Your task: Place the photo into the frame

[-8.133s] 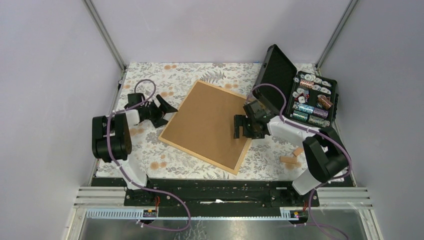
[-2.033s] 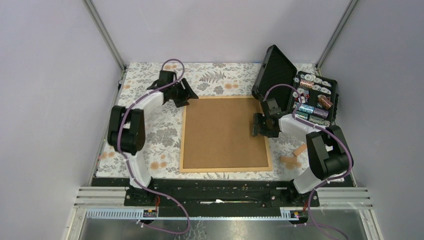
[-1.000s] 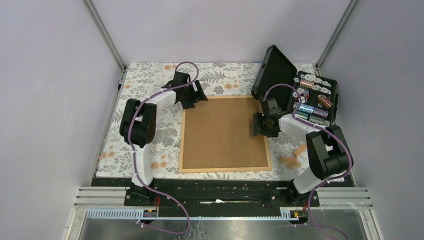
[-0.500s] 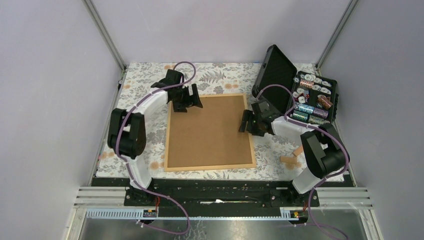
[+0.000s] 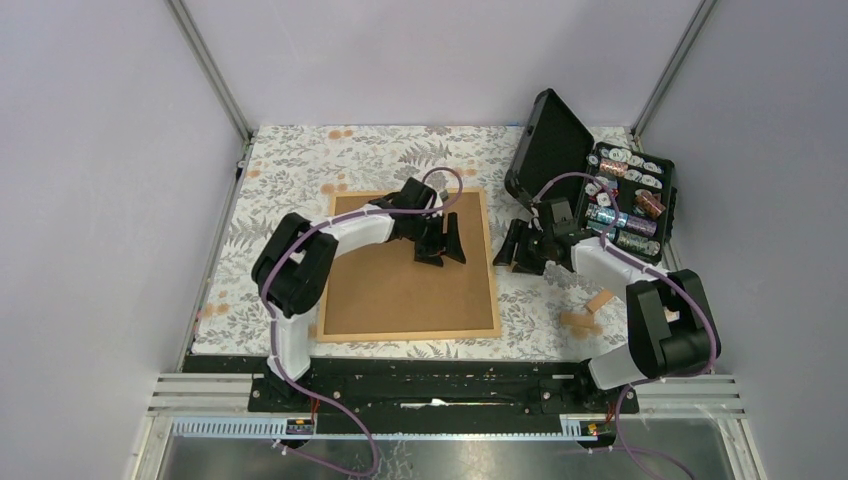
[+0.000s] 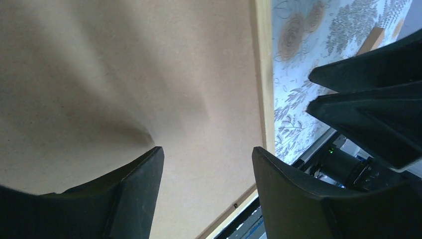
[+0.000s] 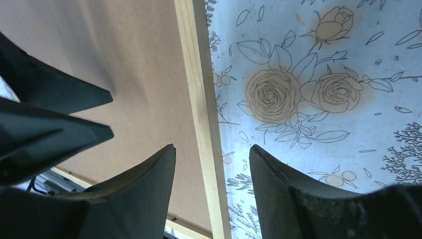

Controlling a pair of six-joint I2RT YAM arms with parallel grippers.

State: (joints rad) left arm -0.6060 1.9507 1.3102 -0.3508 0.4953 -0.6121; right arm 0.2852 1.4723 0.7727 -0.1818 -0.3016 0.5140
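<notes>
**A:** Going left to right. Left gripper (image 5: 440,243) over the backing board (image 5: 385,290), right of its middle. Jaws spread, nothing between them. Hard to say from the wrist view whether touching the board or just above it.

**B:** Frame?

**A:** Frame (image 5: 410,333) flat on the flowered cloth (image 5: 290,150), back side up, rails roughly square to the near table edge. Long axis hard to call from above.

**B:** Photo?

**A:** No photo in any view. Maybe under the board, maybe not loaded. Can't tell.

**B:** Right side?

**A:** Right gripper (image 5: 527,250) just beside the frame's right rail, over bare cloth. Open as well, holding nothing. From its wrist camera: rail dead ahead of the fingertips, board on one side, cloth on the other. Further right, open black case (image 5: 560,150), well apart.

**B:** Which arm for the board?

**A:** Left nearer, already on top of it. Right better placed for the rail, lying directly to its left. Probably pin with one, work the board edge with the other. Main risk: sliding the whole frame instead of freeing the board.
</notes>
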